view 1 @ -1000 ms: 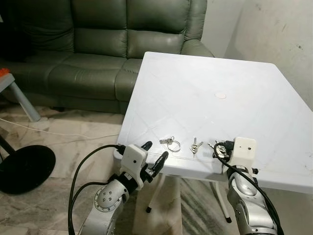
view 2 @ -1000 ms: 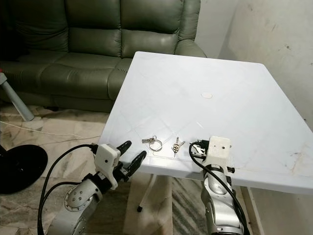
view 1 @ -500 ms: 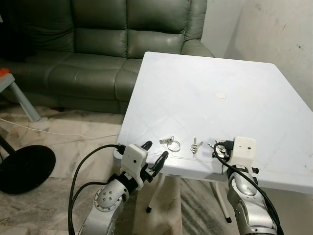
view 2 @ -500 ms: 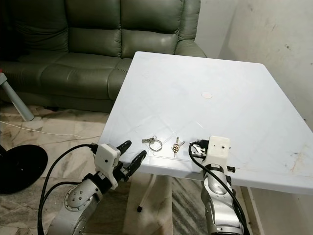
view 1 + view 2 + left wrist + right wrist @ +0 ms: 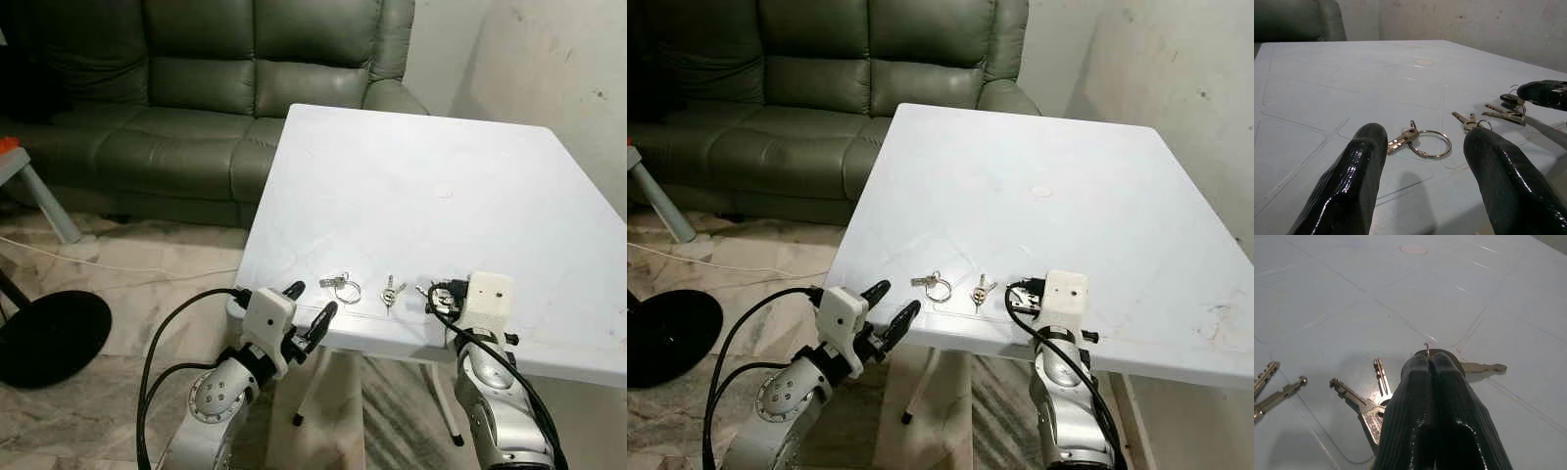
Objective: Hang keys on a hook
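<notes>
From the head, both arms are seen raised at the white tabletop's near edge. Left wrist: the left claw is spread before a ringed key. Right wrist: the right claw is clenched on a key bunch.

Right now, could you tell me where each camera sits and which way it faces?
Head eyes: look down at the white table and sofa; both silver arms show.
Left wrist: sights between the left gripper's open fingers at the ringed key.
Right wrist: sights along the right gripper, shut on a key bunch.
Shared: the ringed key.
</notes>
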Robot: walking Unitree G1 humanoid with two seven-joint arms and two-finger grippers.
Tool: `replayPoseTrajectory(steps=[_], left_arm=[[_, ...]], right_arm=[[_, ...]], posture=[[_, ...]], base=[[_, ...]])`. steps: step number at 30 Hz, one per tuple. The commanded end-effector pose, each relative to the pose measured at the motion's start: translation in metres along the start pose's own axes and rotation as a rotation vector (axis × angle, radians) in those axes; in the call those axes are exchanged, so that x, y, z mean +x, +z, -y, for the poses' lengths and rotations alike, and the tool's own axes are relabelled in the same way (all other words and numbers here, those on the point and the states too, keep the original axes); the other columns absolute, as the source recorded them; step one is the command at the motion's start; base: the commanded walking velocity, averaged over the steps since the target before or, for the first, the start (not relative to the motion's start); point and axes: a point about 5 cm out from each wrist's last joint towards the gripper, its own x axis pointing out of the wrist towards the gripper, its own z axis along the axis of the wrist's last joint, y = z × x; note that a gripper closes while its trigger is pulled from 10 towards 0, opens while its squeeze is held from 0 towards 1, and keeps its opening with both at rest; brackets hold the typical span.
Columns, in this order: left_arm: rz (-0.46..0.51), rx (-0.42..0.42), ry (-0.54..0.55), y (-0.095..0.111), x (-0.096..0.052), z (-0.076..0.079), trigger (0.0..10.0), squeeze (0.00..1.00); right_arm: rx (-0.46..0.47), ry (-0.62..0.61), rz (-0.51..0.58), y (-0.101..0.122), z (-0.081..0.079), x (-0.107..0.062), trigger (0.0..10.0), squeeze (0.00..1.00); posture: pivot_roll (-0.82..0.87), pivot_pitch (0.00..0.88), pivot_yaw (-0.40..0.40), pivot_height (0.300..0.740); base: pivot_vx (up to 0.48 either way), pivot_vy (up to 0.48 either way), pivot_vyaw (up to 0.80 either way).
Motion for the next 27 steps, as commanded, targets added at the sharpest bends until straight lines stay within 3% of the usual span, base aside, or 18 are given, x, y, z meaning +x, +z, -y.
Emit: replayPoseTrajectory(steps=[1, 6, 10, 12, 14, 17, 18, 20, 25, 27], left_arm=[[0.004, 0.018, -0.005, 0.002, 0.001, 0.001, 10.0, 0.0], [0.005, 0.019, -0.001, 0.002, 0.002, 0.0, 10.0, 0.0], [0.007, 0.017, 0.001, 0.002, 0.002, 0.0, 10.0, 0.0], [0.025, -0.005, 0.017, 0.007, 0.006, -0.001, 10.0, 0.0], [0.057, -0.07, 0.062, 0.014, 0.01, -0.007, 10.0, 0.0], [0.064, -0.082, 0.072, 0.016, 0.011, -0.009, 10.0, 0.0], [0.111, -0.14, 0.139, 0.027, 0.016, -0.021, 10.0, 0.0], [0.137, -0.166, 0.169, 0.034, 0.018, -0.027, 10.0, 0.0], [0.202, -0.15, 0.223, 0.05, 0.021, -0.042, 10.0, 0.0], [0.232, -0.154, 0.289, 0.059, 0.022, -0.058, 10.0, 0.0]], right_arm=[[-0.004, -0.001, 0.011, 0.003, 0.001, 0.002, 10.0, 0.0], [-0.007, -0.008, 0.019, 0.004, 0.003, 0.003, 10.0, 0.0], [-0.007, 0.039, 0.102, 0.014, 0.001, 0.002, 10.0, 0.0], [0.109, 0.163, 0.184, 0.026, -0.004, -0.003, 10.0, 0.0], [0.154, 0.243, 0.27, 0.039, -0.007, -0.009, 10.0, 0.0], [0.169, 0.258, 0.286, 0.042, -0.008, -0.01, 10.0, 0.0], [0.186, 0.34, 0.382, 0.058, -0.012, -0.016, 10.0, 0.0], [0.18, 0.361, 0.421, 0.065, -0.014, -0.018, 10.0, 0.0], [0.175, 0.364, 0.485, 0.078, -0.016, -0.02, 10.0, 0.0], [0.178, 0.357, 0.531, 0.085, -0.015, -0.022, 10.0, 0.0]], posture=[[0.0, 0.074, -0.078, 0.74], [0.0, 0.075, -0.079, 0.74], [0.0, 0.074, -0.079, 0.74], [0.0, 0.071, -0.078, 0.74], [-0.01, 0.065, -0.074, 0.74], [-0.01, 0.065, -0.074, 0.74], [-0.01, 0.055, -0.071, 0.74], [-0.01, 0.052, -0.069, 0.74], [-0.02, 0.045, -0.066, 0.74], [-0.02, 0.031, -0.062, 0.74]], base=[[0.0, 0.0, 0.0], [0.0, 0.0, 0.0], [0.0, 0.0, 0.0], [0.0, 0.0, 0.0], [0.0, 0.0, 0.0], [0.0, 0.0, 0.0], [0.0, 0.0, 0.0], [0.0, 0.0, 0.0], [0.0, 0.0, 0.0], [0.0, 0.0, 0.0]])
